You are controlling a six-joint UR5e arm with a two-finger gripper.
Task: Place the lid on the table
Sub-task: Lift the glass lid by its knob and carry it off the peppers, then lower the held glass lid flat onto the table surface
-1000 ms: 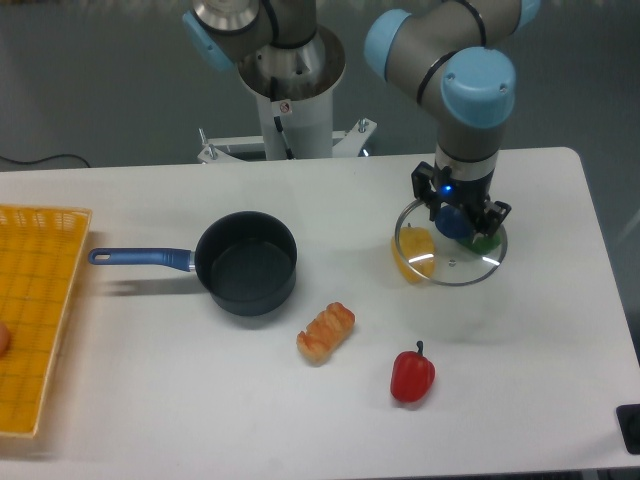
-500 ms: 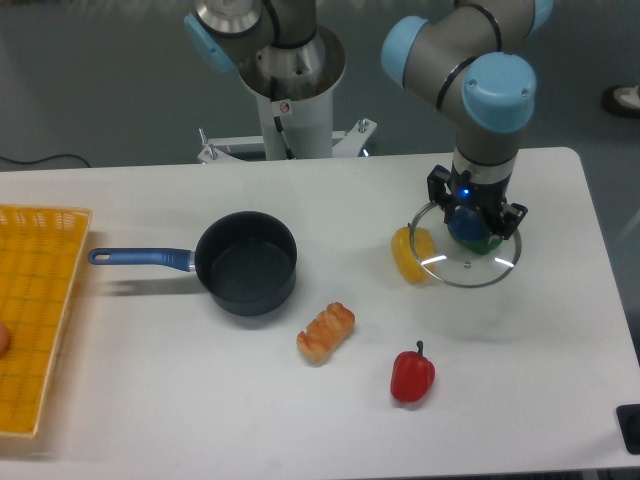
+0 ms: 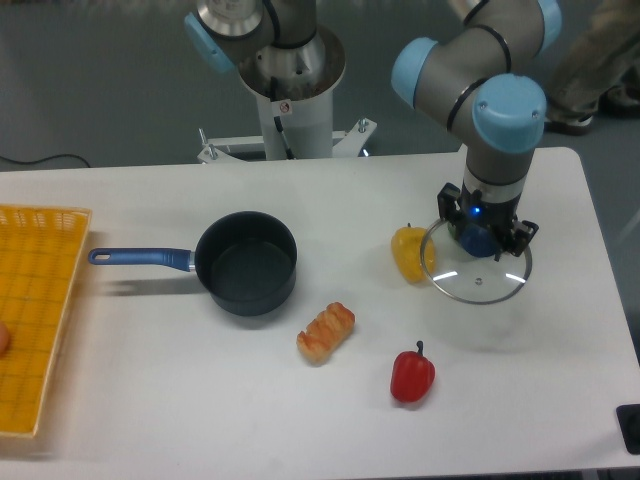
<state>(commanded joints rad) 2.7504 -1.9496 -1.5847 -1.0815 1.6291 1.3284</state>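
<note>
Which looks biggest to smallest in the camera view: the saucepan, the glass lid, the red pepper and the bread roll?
1. Saucepan, widest with its blue handle.
2. Glass lid, its disc about as wide as the pan's bowl; it is held nearer the camera, so this is unsure.
3 and 4. Bread roll and red pepper look alike in size; not ranked.

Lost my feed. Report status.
End effector shut on lid knob, above the table. Yellow pepper by the lid's left rim.
</note>
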